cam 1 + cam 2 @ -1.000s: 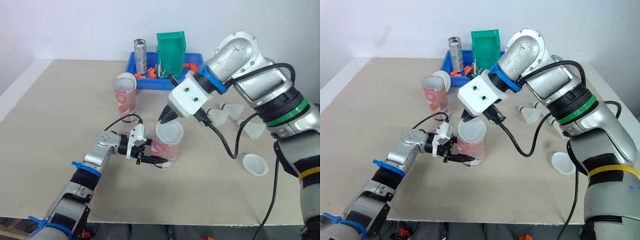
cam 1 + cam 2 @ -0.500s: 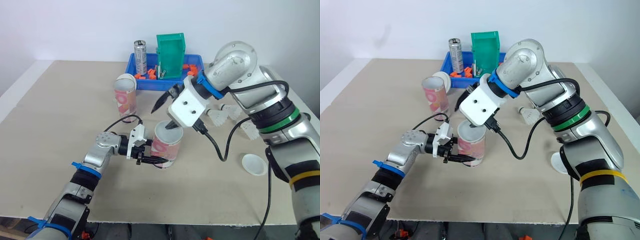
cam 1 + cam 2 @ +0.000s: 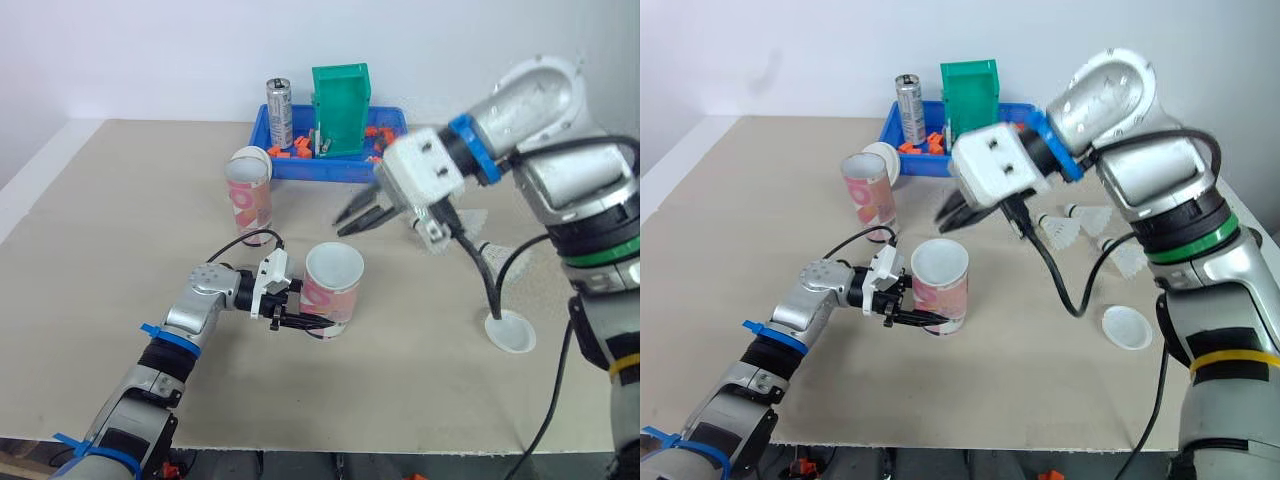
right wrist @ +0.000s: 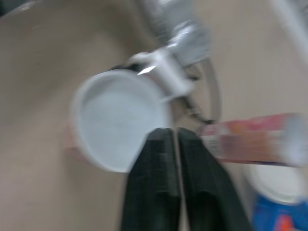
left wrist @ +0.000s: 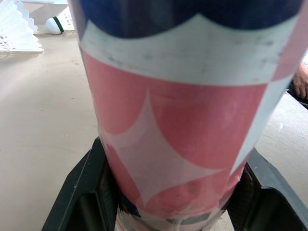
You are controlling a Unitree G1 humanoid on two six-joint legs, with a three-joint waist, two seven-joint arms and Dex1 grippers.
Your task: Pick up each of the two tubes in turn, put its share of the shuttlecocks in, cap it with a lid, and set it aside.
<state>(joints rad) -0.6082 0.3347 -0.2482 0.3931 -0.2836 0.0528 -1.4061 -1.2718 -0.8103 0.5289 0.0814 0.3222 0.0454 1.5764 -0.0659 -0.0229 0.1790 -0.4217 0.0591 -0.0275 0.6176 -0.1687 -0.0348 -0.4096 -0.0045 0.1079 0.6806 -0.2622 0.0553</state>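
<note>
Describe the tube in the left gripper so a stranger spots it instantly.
On the beige table, look in front of the blue tray. Of two pink tubes, it is the nearer tube, its base clamped by the left gripper; the other tube stands free.

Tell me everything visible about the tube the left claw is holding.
The tube is a short cardboard-looking cylinder, printed pink-red with white shapes and a dark blue band. It stands upright on the table, the left claw shut around its lower part, one black finger each side. Its round top shows white inside the rim; lid or bare interior, I cannot tell.
</note>
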